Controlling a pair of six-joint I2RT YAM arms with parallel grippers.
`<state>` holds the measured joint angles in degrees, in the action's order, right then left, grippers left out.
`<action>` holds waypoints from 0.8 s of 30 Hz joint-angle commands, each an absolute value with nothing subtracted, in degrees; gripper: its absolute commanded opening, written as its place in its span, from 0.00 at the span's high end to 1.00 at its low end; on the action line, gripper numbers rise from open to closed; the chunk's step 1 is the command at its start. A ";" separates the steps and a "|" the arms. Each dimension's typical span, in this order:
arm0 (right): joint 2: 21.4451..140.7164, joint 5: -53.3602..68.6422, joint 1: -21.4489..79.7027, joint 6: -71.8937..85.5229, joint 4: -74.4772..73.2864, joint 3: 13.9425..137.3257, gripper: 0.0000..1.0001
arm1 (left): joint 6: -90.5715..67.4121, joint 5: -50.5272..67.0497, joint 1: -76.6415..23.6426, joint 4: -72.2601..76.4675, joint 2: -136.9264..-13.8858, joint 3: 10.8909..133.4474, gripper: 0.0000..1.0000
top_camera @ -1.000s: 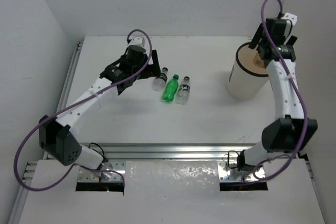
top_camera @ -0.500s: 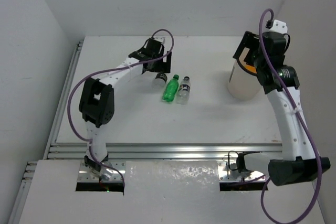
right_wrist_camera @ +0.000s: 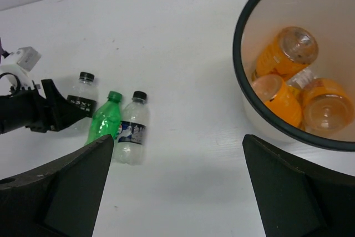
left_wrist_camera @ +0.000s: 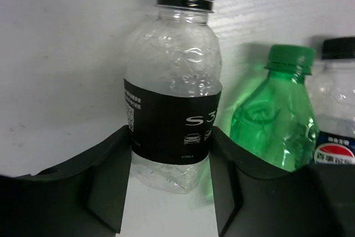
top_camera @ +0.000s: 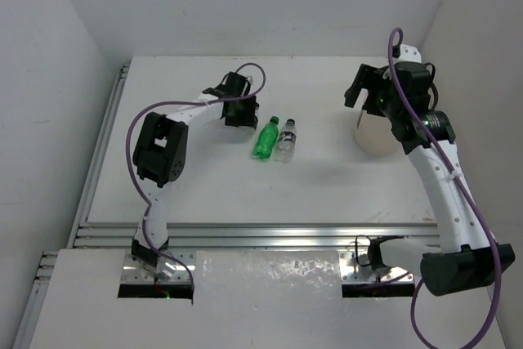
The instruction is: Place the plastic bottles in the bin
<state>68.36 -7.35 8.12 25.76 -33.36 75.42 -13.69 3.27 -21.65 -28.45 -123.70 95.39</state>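
Observation:
My left gripper [left_wrist_camera: 171, 170] is shut on a clear plastic bottle [left_wrist_camera: 173, 59] with a black cap and black label, its fingers pressing both sides of the label. The bottle lies on the white table. Right beside it lie a green bottle [left_wrist_camera: 270, 123] and a clear bottle with a blue label [left_wrist_camera: 334, 109]. In the top view the left gripper [top_camera: 242, 114] hides the gripped bottle, left of the green one [top_camera: 264, 139]. My right gripper [right_wrist_camera: 177, 192] hangs open and empty above the table, just left of the bin [right_wrist_camera: 239, 65]. Orange bottles [right_wrist_camera: 285, 51] lie inside the bin.
The white bin [top_camera: 372, 138] stands at the table's far right, partly behind my right wrist [top_camera: 384, 96]. White walls close in the back and both sides. A metal rail [top_camera: 261, 233] runs along the near edge of the table.
The left arm reached out to the leftmost bottle and its jaws closed on it. The right gripper opened over the bin, then swung left off it.

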 commanded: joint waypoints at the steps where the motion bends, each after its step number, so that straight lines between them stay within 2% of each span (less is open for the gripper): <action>1: 66.97 -3.17 8.88 26.37 -29.54 74.71 0.01 | -16.86 0.62 -20.22 -27.42 -123.93 94.40 0.57; 3: 67.06 -0.89 8.96 26.63 -28.83 73.57 0.01 | -17.75 -2.45 -19.87 -26.64 -122.00 92.29 0.63; 5: 66.89 3.40 8.97 26.98 -26.73 71.29 0.01 | -18.63 -4.12 -19.69 -27.33 -119.28 90.71 0.82; 6: 66.71 7.52 8.96 26.90 -24.98 70.15 0.01 | -19.15 -5.61 -19.60 -27.33 -117.61 89.66 0.86; 7: 66.62 18.87 8.96 27.07 -19.04 68.66 0.01 | -20.99 -5.89 -19.69 -26.55 -112.90 88.00 0.96; 9: 67.06 30.35 9.05 30.38 -12.16 64.35 0.01 | -23.36 -3.45 -19.78 -20.88 -105.95 79.49 0.98; 10: 67.32 35.89 9.31 32.15 -3.95 62.77 0.01 | -23.99 -1.69 -19.95 -17.61 -101.99 75.45 0.99; 11: 68.19 43.95 9.58 35.65 -0.74 60.84 0.01 | -24.43 1.64 -19.95 -14.18 -93.34 67.32 1.00; 13: 68.64 51.03 10.89 39.10 11.48 58.72 0.01 | -26.09 11.92 -20.04 -3.20 -80.85 56.41 1.00; 14: 68.99 52.63 11.33 44.33 20.91 56.36 0.01 | -28.10 19.17 -20.04 3.62 -77.55 53.47 1.00; 17: 69.96 54.93 13.17 51.50 31.88 53.53 0.01 | -32.41 33.95 -21.26 15.42 -67.61 46.07 1.00; 20: 71.28 52.66 16.68 49.06 30.77 55.28 0.01 | -35.41 39.18 -23.54 20.20 -62.41 44.73 1.00; 24: 72.94 48.00 20.65 45.62 24.27 58.18 0.01 | -38.49 43.32 -25.40 21.00 -62.66 48.15 1.00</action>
<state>72.27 48.80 18.46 46.61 20.99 54.54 -34.15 34.81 -24.29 14.35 -61.58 46.19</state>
